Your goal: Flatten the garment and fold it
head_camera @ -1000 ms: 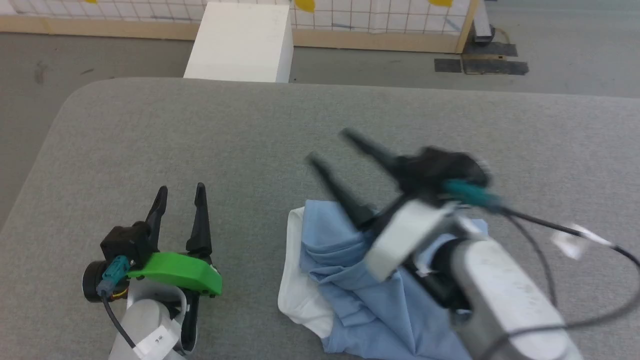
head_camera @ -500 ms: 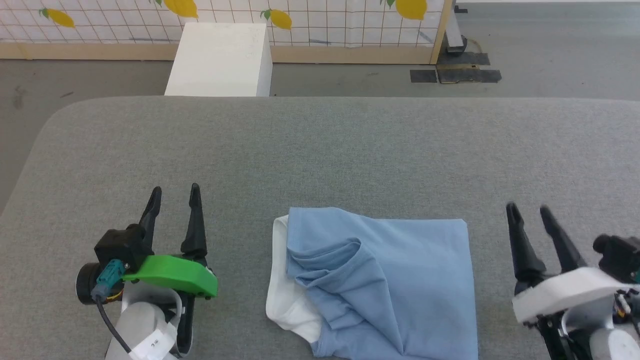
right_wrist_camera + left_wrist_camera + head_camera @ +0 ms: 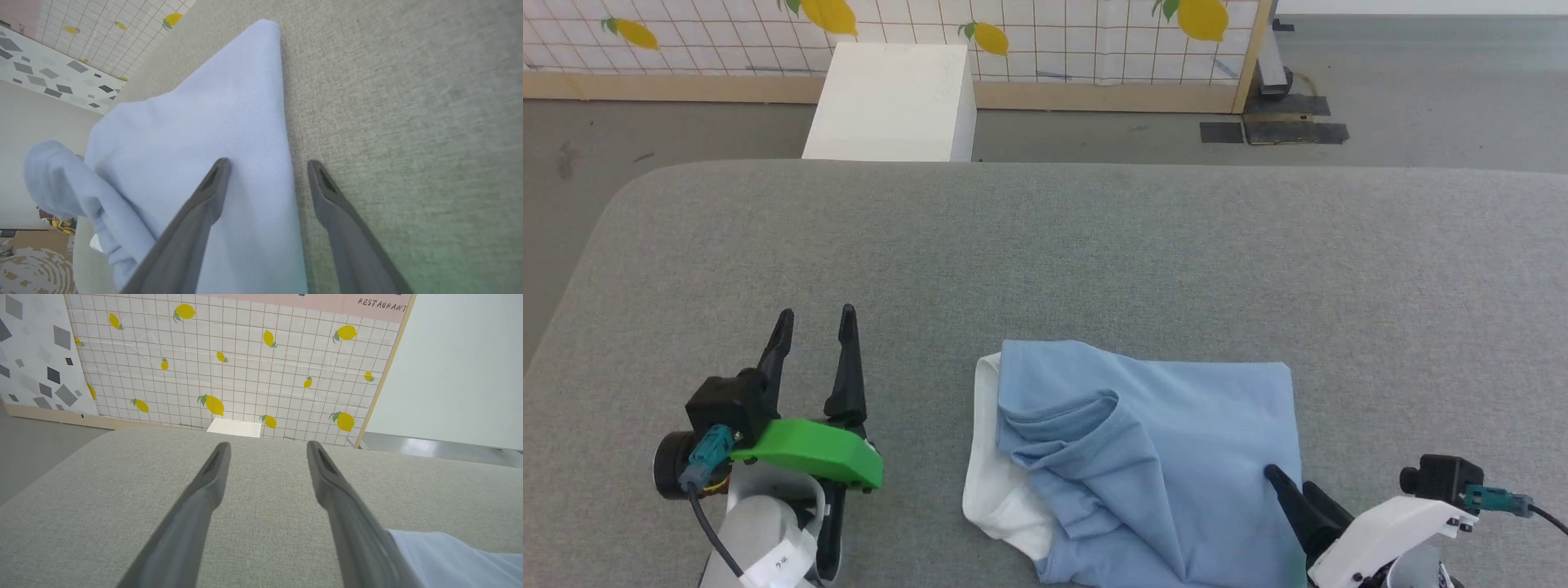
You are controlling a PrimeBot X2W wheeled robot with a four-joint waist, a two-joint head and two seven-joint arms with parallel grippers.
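While I am watching the feeds, the right gripper (image 3: pixel 1290 482) is sitting at the lower right of the head view, its two long dark fingers spread apart and gripping nothing. Through the right wrist camera I am seeing it straddling the straight edge of the light blue short-sleeved knit polo shirt (image 3: pixel 196 134). One finger is lying over the cloth and the other over the bare surface just beside it. I cannot tell whether the tips are pressing on the fabric.

The shirt is lying in the near middle of the table as a rough folded rectangle. Its right half is lying smooth, its left half is bunching into soft ridges, and a strip of white cloth (image 3: pixel 996 498) is showing along its left edge.

The left gripper (image 3: pixel 817 313) is hanging over bare surface to the left of the shirt, apart from it, fingers likewise parted and empty.

Everything is resting on the grey fabric-covered table (image 3: pixel 1094 245) with rounded corners. Beyond its far edge a white rectangular box (image 3: pixel 890 106) is standing on the floor, in front of a wood-framed, tile-patterned wall panel printed with yellow lemons (image 3: pixel 1054 33).
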